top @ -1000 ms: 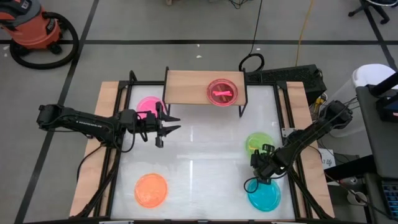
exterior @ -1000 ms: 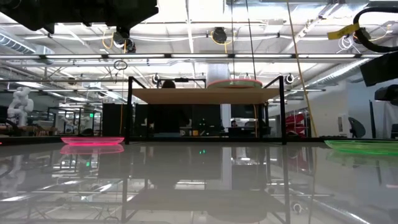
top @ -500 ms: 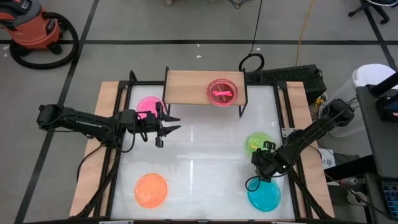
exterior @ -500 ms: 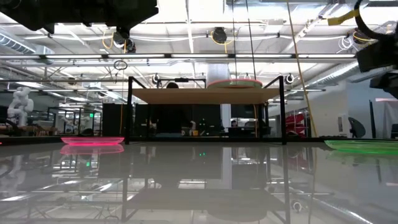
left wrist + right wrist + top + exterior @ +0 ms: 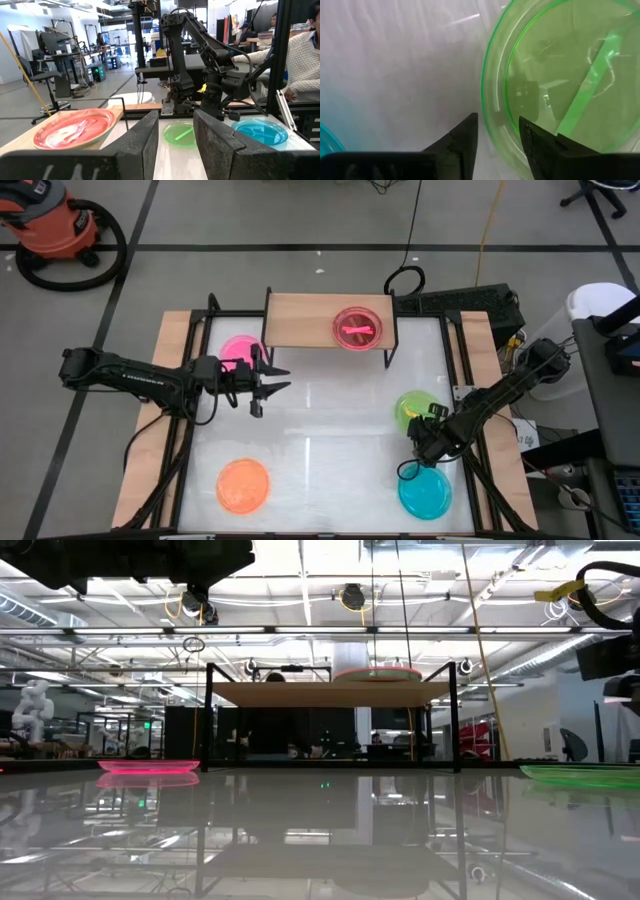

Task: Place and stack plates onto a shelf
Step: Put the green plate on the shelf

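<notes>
Left arm: extended horizontally from the table's left side toward the centre. Left claw (image 5: 272, 383) raised above the white table (image 5: 330, 470), fingers (image 5: 145, 137) parted, nothing between them, aimed across the table toward the right arm.

Right arm: reaching in from the table's right edge, wrist bent downward. Right claw (image 5: 422, 442) low over the near rim of the green plate (image 5: 417, 409), fingers (image 5: 464, 132) spread, rim of the plate just in front of them; contact cannot be confirmed.

Shelf (image 5: 300, 320): at the far edge, long axis running left to right. One pink-red plate (image 5: 356, 327) stacked on a greenish one on its right half.

Remaining plates, all flat on the table: pink plate (image 5: 240, 350) left of the shelf, orange plate (image 5: 243, 485) near left, blue plate (image 5: 426, 493) near right, just beside the right claw.
</notes>
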Action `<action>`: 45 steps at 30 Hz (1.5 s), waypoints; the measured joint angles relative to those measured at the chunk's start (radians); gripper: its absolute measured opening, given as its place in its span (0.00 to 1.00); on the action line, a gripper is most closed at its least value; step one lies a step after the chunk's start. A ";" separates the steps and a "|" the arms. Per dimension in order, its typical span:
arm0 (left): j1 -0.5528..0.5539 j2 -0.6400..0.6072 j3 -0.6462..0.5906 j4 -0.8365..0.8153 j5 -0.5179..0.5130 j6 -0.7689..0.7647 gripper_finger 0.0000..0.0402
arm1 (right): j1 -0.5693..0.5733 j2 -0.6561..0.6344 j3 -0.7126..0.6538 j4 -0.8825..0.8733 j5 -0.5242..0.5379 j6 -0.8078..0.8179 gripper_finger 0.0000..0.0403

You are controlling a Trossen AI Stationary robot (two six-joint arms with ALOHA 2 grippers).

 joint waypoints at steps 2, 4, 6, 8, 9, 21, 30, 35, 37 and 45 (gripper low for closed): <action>0.000 0.000 0.000 0.000 0.000 0.000 0.32 | 0.000 0.000 0.000 -0.003 0.010 0.000 0.29; 0.000 0.000 0.000 0.000 0.000 0.000 0.32 | 0.000 0.001 -0.001 -0.006 0.021 -0.002 0.24; 0.000 0.000 0.000 0.000 0.000 0.000 0.32 | -0.001 0.002 -0.002 -0.008 0.027 -0.005 0.18; 0.000 0.000 0.000 0.000 0.000 0.000 0.32 | -0.001 0.002 -0.003 -0.010 0.029 -0.014 0.10; 0.000 0.000 0.000 0.000 0.000 0.000 0.32 | -0.001 0.002 -0.003 -0.012 0.030 -0.018 0.06; 0.000 0.000 0.000 0.000 0.000 0.000 0.32 | -0.002 0.003 0.126 -0.065 0.028 -0.088 0.00; 0.000 0.000 0.000 0.000 0.000 0.000 0.32 | -0.002 0.003 0.322 -0.051 0.128 -0.248 0.00; 0.000 0.000 0.000 0.000 0.000 -0.004 0.32 | -0.010 0.002 0.386 0.043 0.202 -0.386 0.00; 0.000 0.000 0.000 0.000 0.000 -0.005 0.32 | -0.022 0.002 0.398 0.103 0.218 -0.456 0.00; -0.018 -0.137 0.001 -0.077 0.003 0.015 0.32 | -0.130 0.002 0.401 0.351 0.217 -0.766 0.00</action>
